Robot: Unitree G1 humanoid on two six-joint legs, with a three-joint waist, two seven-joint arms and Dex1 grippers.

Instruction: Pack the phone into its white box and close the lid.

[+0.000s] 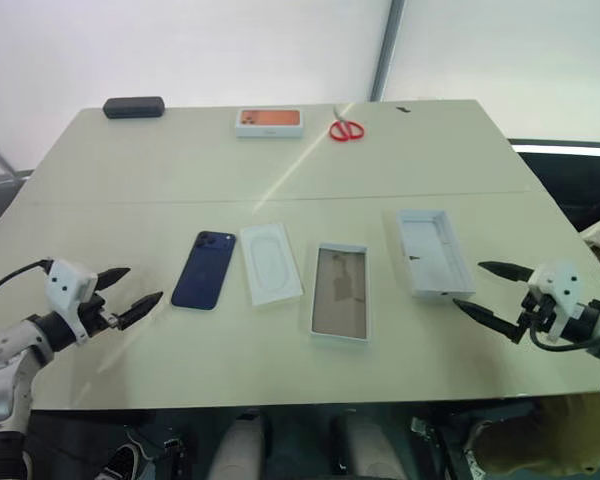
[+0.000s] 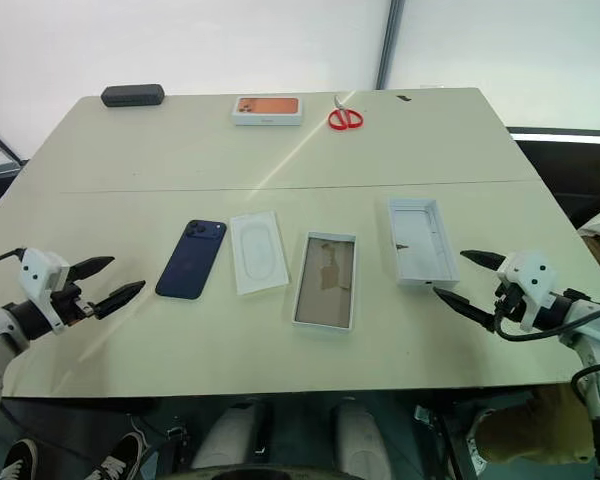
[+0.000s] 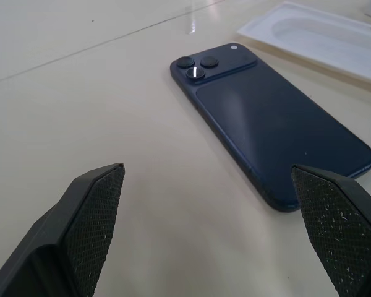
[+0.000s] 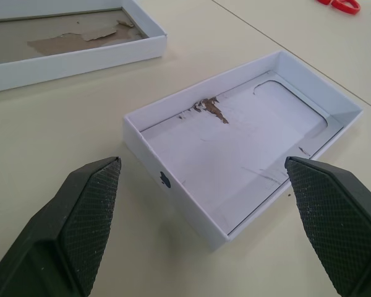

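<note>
1. Nearest the camera, well back from the front edge of the worktop (image 1: 280,370), the white box (image 1: 340,291) lies open side up, its grey-brown floor bare.
2. Left of that tray and just beside it lies a flat white insert (image 1: 270,262) with an oval outline; left of the insert, apart from it, the phone (image 1: 204,269) lies back up, its camera bump at the far end.
3. Right of the tray, set slightly farther back, the lid (image 1: 434,253) rests with its plain white inside facing up, a small brown scuff on its inner face.
4. Left claw (image 1: 128,292) hovers near the front left corner with its fingers spread wide and empty, pointed toward the phone, which lies just ahead of it.
5. Right claw (image 1: 493,293) hovers at the front right, also spread wide and holding nothing, its tips near the lid's near end without touching.
6. Along the far edge sit a dark oblong case (image 1: 133,107), a white box with orange top (image 1: 269,122) and red-handled scissors (image 1: 346,129).
</note>
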